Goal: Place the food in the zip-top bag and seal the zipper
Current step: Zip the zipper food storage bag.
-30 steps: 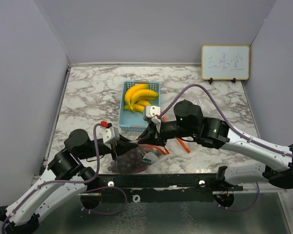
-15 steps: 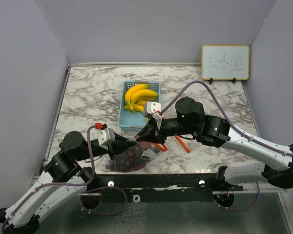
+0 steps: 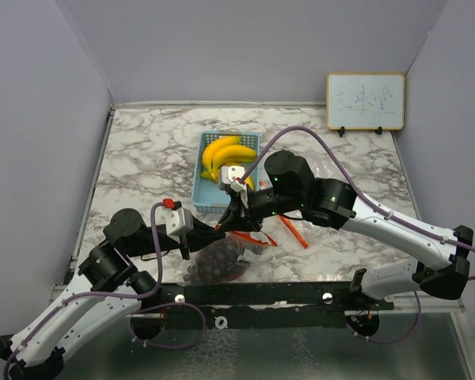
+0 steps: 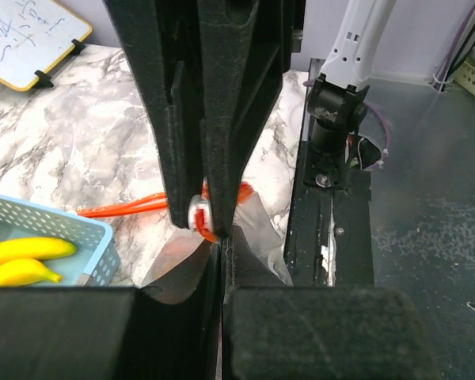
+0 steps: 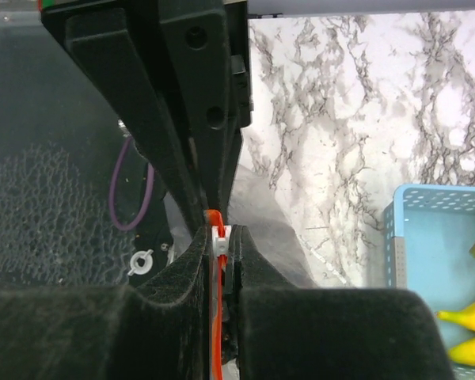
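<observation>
Pinching orange zipper (image 4: 127, 207), left tool (image 3: 212, 234), right tool (image 3: 237, 218); bananas (image 3: 226, 157) in basket (image 3: 212, 199) behind

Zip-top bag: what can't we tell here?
- What the zip-top bag holds beyond the grapes: top view, too small, crumpled plastic.
- How far the zipper is closed: left gripper and right gripper, both clamped on it, block all views.
- Near end of the basket: top view, right arm hides it.
</observation>
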{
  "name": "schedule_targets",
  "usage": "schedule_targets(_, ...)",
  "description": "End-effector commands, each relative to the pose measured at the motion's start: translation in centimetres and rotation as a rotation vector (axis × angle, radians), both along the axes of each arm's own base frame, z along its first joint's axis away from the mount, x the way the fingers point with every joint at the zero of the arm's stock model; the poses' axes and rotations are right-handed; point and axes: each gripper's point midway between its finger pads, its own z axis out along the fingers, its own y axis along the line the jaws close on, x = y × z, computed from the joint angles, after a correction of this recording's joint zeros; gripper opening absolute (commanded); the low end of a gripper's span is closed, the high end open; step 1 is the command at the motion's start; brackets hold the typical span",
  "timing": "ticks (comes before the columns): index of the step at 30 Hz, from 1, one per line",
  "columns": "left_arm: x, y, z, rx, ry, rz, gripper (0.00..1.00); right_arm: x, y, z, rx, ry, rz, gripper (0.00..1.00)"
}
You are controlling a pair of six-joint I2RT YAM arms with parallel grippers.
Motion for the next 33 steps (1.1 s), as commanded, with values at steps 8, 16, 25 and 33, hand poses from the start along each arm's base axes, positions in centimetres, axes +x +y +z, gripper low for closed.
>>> schedule_targets(8,3.0,1.2,-0.1,0.076,0.000,0.179,0.00,-0.7,-0.9,0.3,0.027,-0.035,0.010,0.02)
schedule_targets(16,7.8,6.3,1.0,0.045,-0.017,0.596,0.00,0.2,-1.6,-2.4,-0.026,-0.038,-0.050,0.02)
schedule_targets(25,10.7,13.4,2.5,-0.076,-0.029,1.023,0.00,1.4,-2.7,-5.4,-0.087,0.008,-0.135,0.02)
schedule_targets(33,9.7,18.7,5.1,-0.240,-0.071,1.218,0.00,2.2,-3.7,-6.2,-0.091,0.016,-0.198,0.02)
